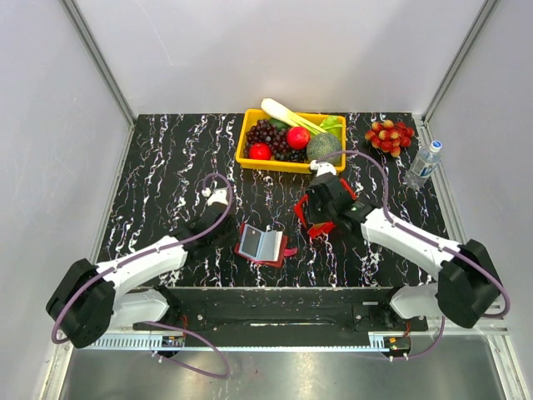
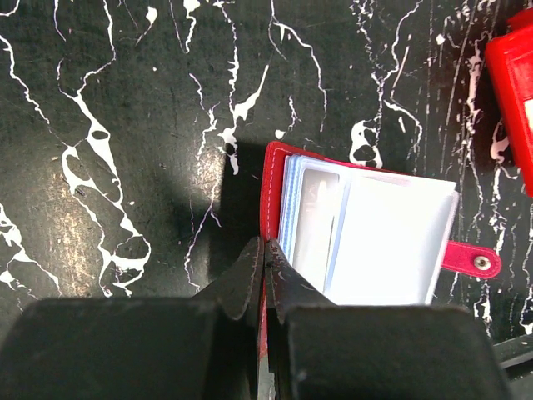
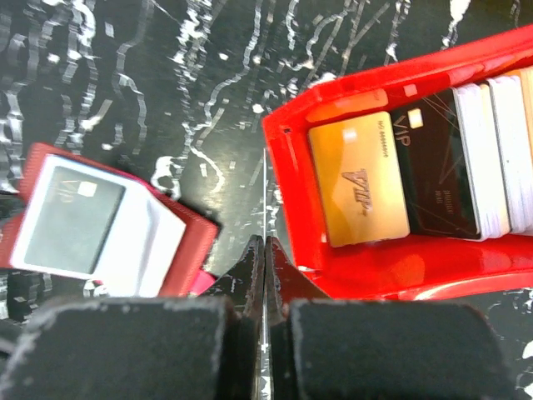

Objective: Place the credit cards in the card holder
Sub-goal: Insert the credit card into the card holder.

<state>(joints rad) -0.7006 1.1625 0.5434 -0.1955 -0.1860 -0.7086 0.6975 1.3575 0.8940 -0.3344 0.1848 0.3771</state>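
Note:
The card holder (image 1: 260,244) lies open near the front middle, a dark red cover with pale sleeves (image 2: 375,242). My left gripper (image 2: 265,243) is shut on the cover's left edge; in the top view it (image 1: 231,229) sits just left of the holder. In the right wrist view the holder (image 3: 92,221) shows a dark card in one sleeve. My right gripper (image 3: 265,242) is shut on a thin card (image 3: 265,192) seen edge-on, beside the red tray (image 3: 375,275). The tray holds a gold card (image 3: 358,179), a black card (image 3: 433,167) and whitish cards (image 3: 491,158).
A yellow basket (image 1: 287,162) of fruit and vegetables stands at the back middle. A red fruit bunch (image 1: 389,136) and a water bottle (image 1: 423,162) are at the back right. The red tray (image 1: 301,208) sits under my right gripper (image 1: 321,212), right of the holder.

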